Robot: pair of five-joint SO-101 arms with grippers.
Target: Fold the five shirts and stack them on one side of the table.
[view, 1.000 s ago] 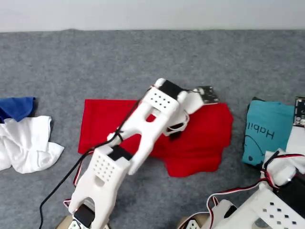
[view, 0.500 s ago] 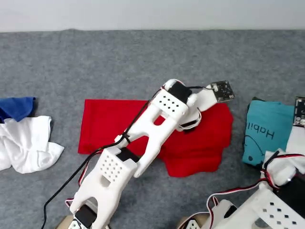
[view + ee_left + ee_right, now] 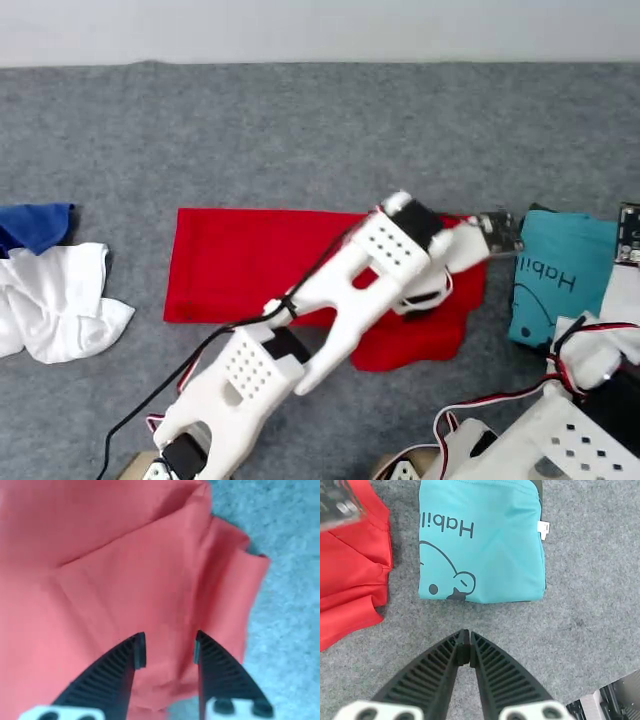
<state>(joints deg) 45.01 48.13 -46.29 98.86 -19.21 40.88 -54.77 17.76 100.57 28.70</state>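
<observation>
Red shirt lies spread on desk. Left fingers part open, empty, over its rumpled end. Folded teal shirt just beside red shirt. Right fingers closed, empty, near both.

Left arm outstretched, jaws apart (right arm's touching).

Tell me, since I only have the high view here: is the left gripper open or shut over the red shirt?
Observer: Open. The left wrist view shows the left gripper with its jaws apart above a fold of the red shirt.
Operator: And the right gripper?
Observer: Shut, holding nothing. The right gripper sits over bare grey table beside the teal shirt.
Operator: Anything else on the teal shirt?
Observer: A small white tag sticks out at one edge.
</observation>
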